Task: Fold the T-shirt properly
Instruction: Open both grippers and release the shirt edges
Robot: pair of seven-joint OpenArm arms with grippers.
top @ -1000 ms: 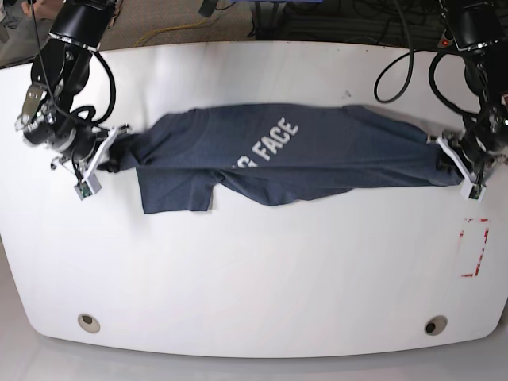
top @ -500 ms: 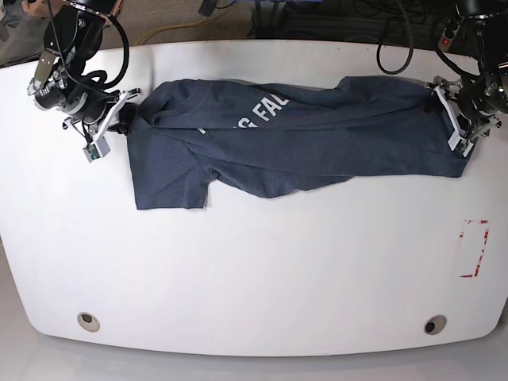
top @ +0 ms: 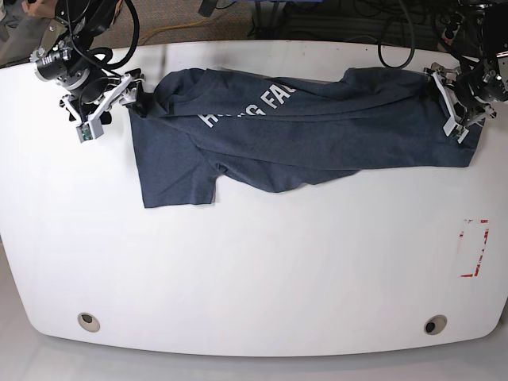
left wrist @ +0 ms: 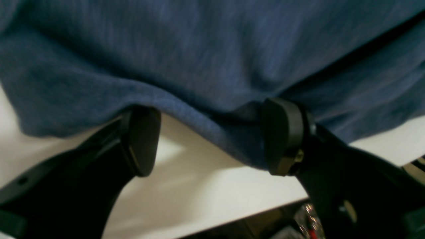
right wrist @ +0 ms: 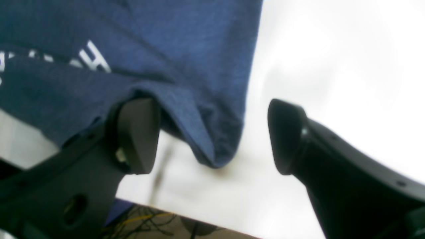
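The dark navy T-shirt (top: 317, 127) lies stretched along the far edge of the white table (top: 254, 270), folded lengthwise, with part of its white lettering showing. One sleeve hangs toward me at the left. My left gripper (top: 452, 111) is at the shirt's right end. In the left wrist view it (left wrist: 211, 139) is open, with the shirt's edge (left wrist: 199, 49) draped between the jaws. My right gripper (top: 127, 89) is at the shirt's left end. In the right wrist view it (right wrist: 212, 136) is open, with a fold of cloth (right wrist: 166, 49) hanging beside one finger (right wrist: 136, 136).
A red-marked rectangle (top: 474, 248) is on the table at the right. Two round holes (top: 89, 321) (top: 435, 325) sit near the front edge. Cables (top: 397, 48) run behind the far edge, close to both grippers.
Both grippers moved toward the table's far edge and carried the shirt's ends with them. The shirt now lies further back, with more lettering showing.
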